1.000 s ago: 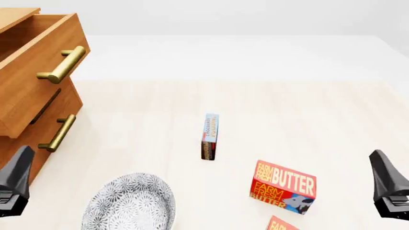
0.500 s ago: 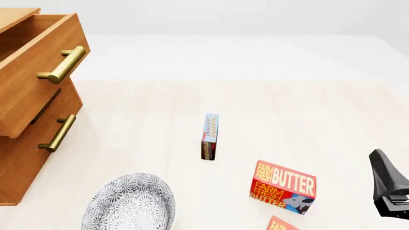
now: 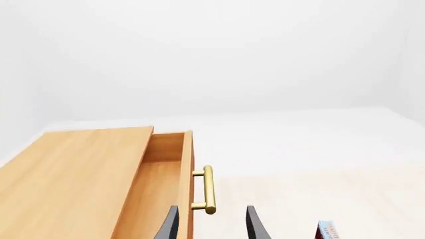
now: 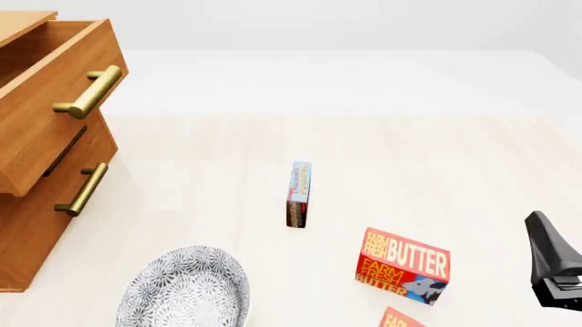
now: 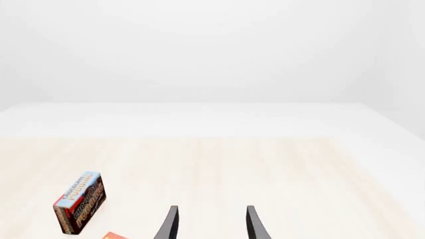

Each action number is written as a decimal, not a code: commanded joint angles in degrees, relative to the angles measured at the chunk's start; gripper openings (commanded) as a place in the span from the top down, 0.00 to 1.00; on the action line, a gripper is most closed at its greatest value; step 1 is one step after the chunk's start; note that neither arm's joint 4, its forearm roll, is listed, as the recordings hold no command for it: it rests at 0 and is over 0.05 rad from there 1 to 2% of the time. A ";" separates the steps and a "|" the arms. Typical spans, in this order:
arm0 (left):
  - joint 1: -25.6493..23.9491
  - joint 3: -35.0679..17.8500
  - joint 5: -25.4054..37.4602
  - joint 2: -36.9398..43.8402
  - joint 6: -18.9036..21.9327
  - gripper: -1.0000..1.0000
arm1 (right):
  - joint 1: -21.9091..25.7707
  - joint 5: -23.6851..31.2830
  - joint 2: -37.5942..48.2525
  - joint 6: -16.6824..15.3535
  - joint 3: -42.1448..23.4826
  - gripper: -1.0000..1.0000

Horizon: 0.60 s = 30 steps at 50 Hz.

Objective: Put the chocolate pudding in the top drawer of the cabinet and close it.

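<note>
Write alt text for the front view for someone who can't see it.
A chocolate pudding box stands on edge mid-table, apart from the wooden cabinet at left whose top drawer is pulled open. A patterned plate and red butter boxes lie nearer; only the right end effector shows.

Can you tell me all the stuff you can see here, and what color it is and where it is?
cabinet: one, light-brown wood, far left of the table.
top drawer: one, light-brown with a brass handle, pulled open.
lower drawer: one, light-brown with a brass handle, below the top one.
chocolate pudding: one box, light blue and dark brown, middle of the table.
butter boxes: two, red; one near right of the pudding, one cut off at the bottom edge.
plate: one, white with grey pattern, near left, in front of the cabinet.
table: one, pale wood.
left gripper: black, open, out of the front view.
right gripper: black, open, near right edge.
</note>
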 commanded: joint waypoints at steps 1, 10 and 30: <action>-0.17 -5.02 2.17 5.06 -0.89 0.00 | 0.00 -0.08 0.08 0.00 0.00 0.00; 0.23 -9.40 4.17 8.76 -2.69 0.00 | 0.00 0.16 -0.17 0.00 -0.01 0.00; 3.02 -19.88 15.62 16.84 -1.04 0.00 | -0.02 0.15 -0.13 0.01 -0.01 0.00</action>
